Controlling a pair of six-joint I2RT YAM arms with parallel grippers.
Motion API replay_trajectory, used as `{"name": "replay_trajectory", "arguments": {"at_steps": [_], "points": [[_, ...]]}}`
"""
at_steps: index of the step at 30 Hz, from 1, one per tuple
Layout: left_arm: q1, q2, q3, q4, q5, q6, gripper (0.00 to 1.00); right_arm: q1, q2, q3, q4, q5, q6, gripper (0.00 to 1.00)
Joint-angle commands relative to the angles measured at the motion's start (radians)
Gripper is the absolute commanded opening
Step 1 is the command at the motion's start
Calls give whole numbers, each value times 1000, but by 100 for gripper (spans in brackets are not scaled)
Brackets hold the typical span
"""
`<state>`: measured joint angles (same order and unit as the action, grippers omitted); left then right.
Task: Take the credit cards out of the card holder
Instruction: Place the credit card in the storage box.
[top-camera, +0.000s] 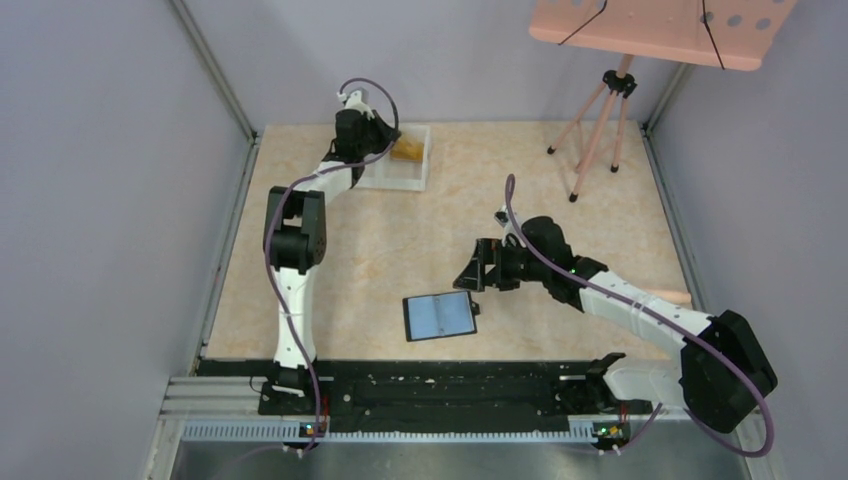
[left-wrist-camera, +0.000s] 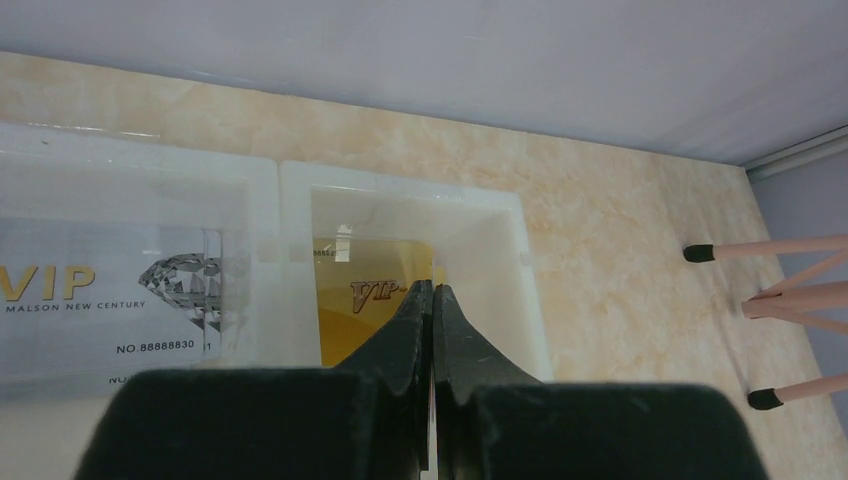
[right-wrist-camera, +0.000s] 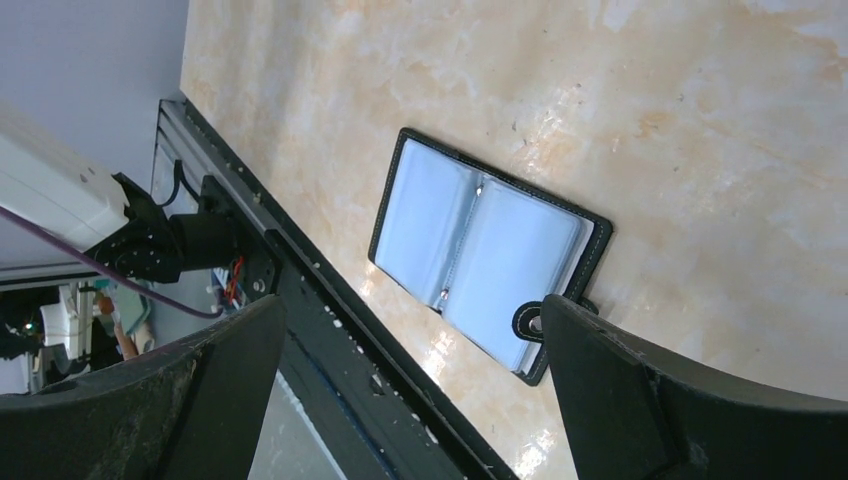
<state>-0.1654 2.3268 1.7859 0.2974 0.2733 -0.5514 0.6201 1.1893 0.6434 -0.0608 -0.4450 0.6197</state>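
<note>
3 cards (left-wrist-camera: 100, 300) lie in the tray (left-wrist-camera: 400, 195), the gold one (left-wrist-camera: 365, 300) beneath my left claw (left-wrist-camera: 432, 300), pinched together on nothing I can see. Well away from the tray, my right claw (right-wrist-camera: 410, 330) gapes over the holder (right-wrist-camera: 480, 250); its pockets look empty.

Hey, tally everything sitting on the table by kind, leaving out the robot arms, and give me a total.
Gold rectangular VIP card: 1
Silver-white VIP card with diamond print: 2
White plastic two-compartment tray: 1
Open black card holder with blue-grey sleeves: 1
Pink tripod stand: 1
Total: 6
</note>
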Motion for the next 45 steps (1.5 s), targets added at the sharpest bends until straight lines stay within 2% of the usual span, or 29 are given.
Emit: {"name": "replay_trajectory", "arguments": {"at_steps": [1,36,45], "points": [[4,21,42,101,16,-10,0,-24,-21,29,9,5,-13,98],[-23,118,99,180,-54,-39,0,-103,-81,9,-21,-26,-35,98],[-23,120,111,177,-58,-32,6,-118,-75,16,-20,-37,-40,98]]}}
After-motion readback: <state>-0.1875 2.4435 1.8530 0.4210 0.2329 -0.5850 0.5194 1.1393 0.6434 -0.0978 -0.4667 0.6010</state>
